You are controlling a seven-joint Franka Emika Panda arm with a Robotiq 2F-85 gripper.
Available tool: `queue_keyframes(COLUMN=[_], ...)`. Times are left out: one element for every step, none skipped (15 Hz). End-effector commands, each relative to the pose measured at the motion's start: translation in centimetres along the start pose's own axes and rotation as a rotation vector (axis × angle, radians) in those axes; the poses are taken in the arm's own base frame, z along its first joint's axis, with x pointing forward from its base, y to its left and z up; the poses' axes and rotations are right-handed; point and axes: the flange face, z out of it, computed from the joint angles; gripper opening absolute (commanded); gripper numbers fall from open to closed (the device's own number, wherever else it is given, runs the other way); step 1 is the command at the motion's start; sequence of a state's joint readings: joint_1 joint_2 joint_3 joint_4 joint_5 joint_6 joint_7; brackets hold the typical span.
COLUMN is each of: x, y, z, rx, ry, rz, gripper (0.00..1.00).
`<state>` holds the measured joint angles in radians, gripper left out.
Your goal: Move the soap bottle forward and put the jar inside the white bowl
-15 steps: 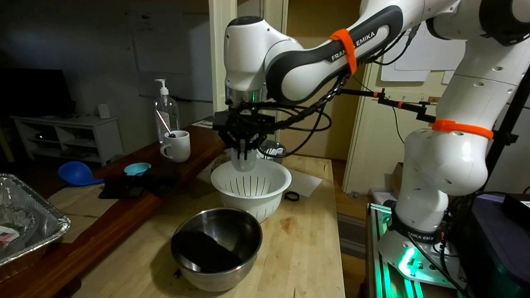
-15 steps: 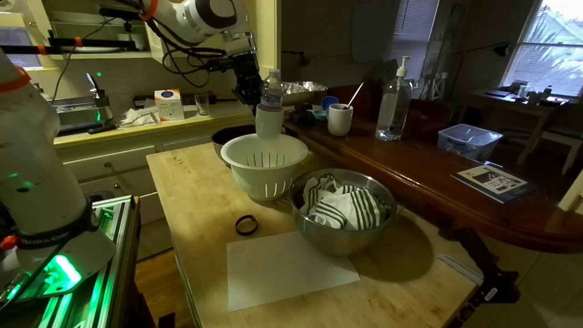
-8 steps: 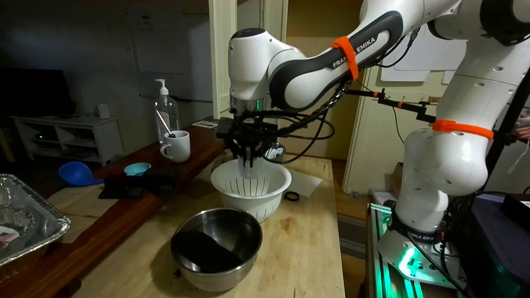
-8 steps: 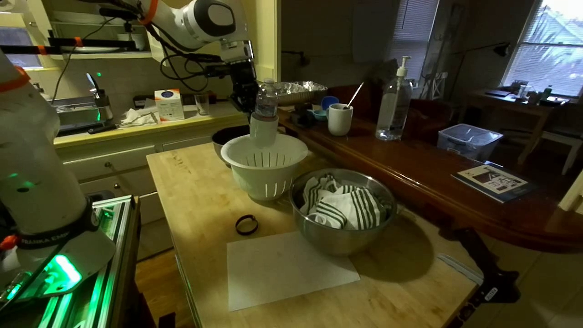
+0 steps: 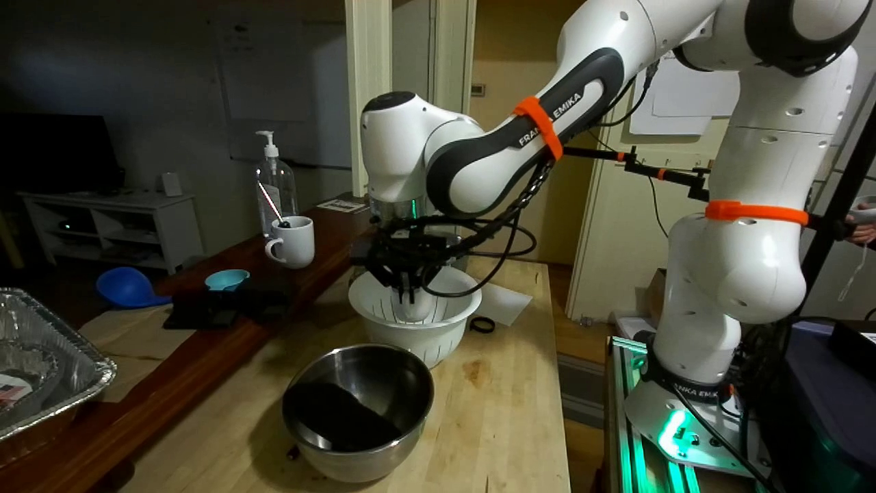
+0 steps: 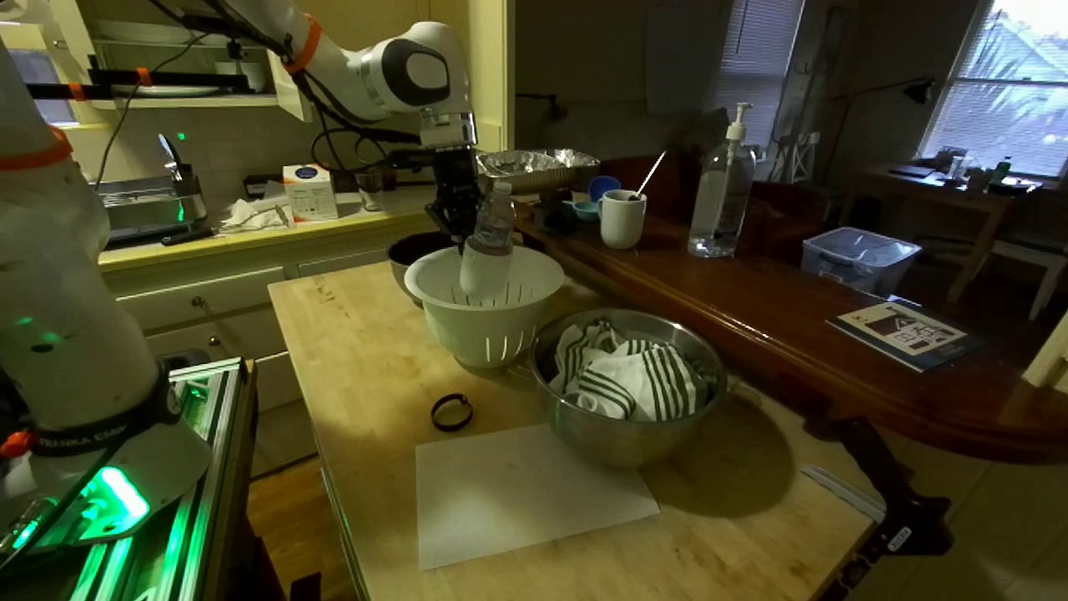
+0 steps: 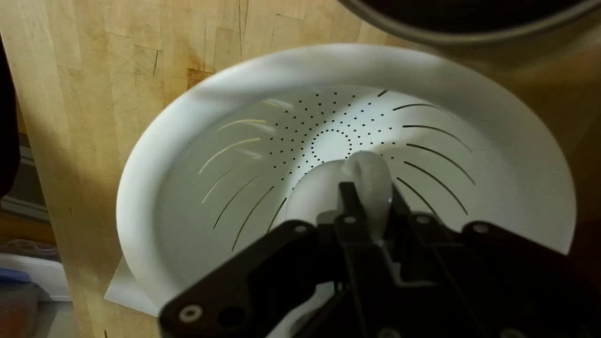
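- White bowl (landmark): stood upright on the light wooden table; it enclosed the lower part of a white cup; whether the cup touched the bowl's floor could not be told;
- White cup: contained a clear bottle, which rose above the cup's rim; both leaned slightly within the white bowl;
- Gripper: hung over the white bowl; its jaws were closed on the cup's handle, one finger to either side;
- Towel-filled steel bowl: sat just beside the white bowl; it held a striped towel;
- Dark-inside steel bowl: sat just beside the white bowl, on the side away from the towel; the dark patch within was too unclear to name;
- White mug: stood near the white bowl, on the dark wooden counter; a slim utensil leaned in it;
- Soap bottle: stood upright on that counter, farther from the white bowl than the mug;
- Foil tray: lay well apart from the white bowl.
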<state>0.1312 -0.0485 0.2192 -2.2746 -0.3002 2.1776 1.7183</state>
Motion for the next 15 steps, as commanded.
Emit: queue_keyframes(x=[0.3, 0.2, 0.2, 0.0, 0.0, -0.1, -0.2, -0.1, -0.1, -0.1, -0.2, -0.4, -0.6, -0.7, -1.0], y=[-0.9, -1.0, -1.1, -1.3, -1.4, -1.5, -1.7, -2.0, -2.4, -2.7, -3.1, -3.2, -3.4, -3.5, -3.6], z=[0.9, 1.5, 2.0, 2.5, 2.9, 3.3, 3.6, 3.9, 4.0, 3.9, 3.8, 3.8, 3.8, 3.9, 4.0], rx=[-0.017, -0.029, -0.040, -0.052, -0.062, -0.080, -0.087, -0.080, -0.069, -0.062, -0.048, -0.039, -0.022, -0.011, -0.004], ry=[0.005, 0.003, 0.004, 0.004, 0.008, 0.020, 0.037, 0.053, 0.067, 0.083, 0.098, 0.105, 0.110, 0.106, 0.101], rz=[0.024, 0.026, 0.028, 0.030, 0.034, 0.047, 0.061, 0.075, 0.083, 0.097, 0.104, 0.107, 0.109, 0.112, 0.116], gripper=[0.04, 0.04, 0.04, 0.04, 0.04, 0.04, 0.04, 0.04, 0.04, 0.04, 0.04, 0.04, 0.04, 0.04, 0.04])
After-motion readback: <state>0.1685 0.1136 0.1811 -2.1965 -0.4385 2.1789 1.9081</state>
